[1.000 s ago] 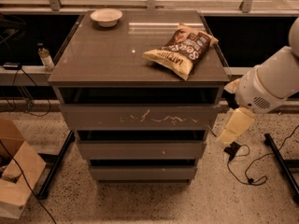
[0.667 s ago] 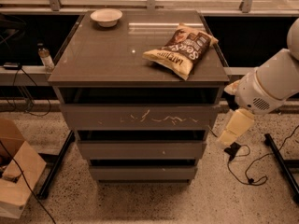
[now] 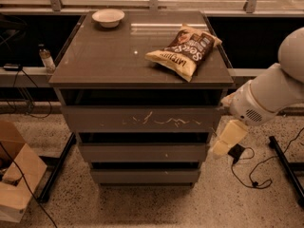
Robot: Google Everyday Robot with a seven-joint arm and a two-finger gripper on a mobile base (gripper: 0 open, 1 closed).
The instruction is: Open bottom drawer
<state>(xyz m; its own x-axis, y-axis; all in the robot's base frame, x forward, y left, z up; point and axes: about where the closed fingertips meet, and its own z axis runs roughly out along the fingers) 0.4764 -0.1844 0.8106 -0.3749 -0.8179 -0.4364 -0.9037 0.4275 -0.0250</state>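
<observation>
The bottom drawer is the slimmest grey-brown front, lowest in the cabinet, with a dark gap above it. Its front stands in line with the middle front and the tall scratched top front. My gripper hangs off the white arm at the cabinet's right side. It is level with the middle drawer, just beyond its right end, and points down and to the left. It is above and to the right of the bottom drawer and does not touch it.
On the cabinet top lie a chip bag and a white bowl. A cardboard box stands on the floor at the left. Cables and a plug lie on the floor at the right, by a black stand leg.
My gripper and arm have moved slightly down and to the left, closer to the cabinet's right side. The drawers have not moved.
</observation>
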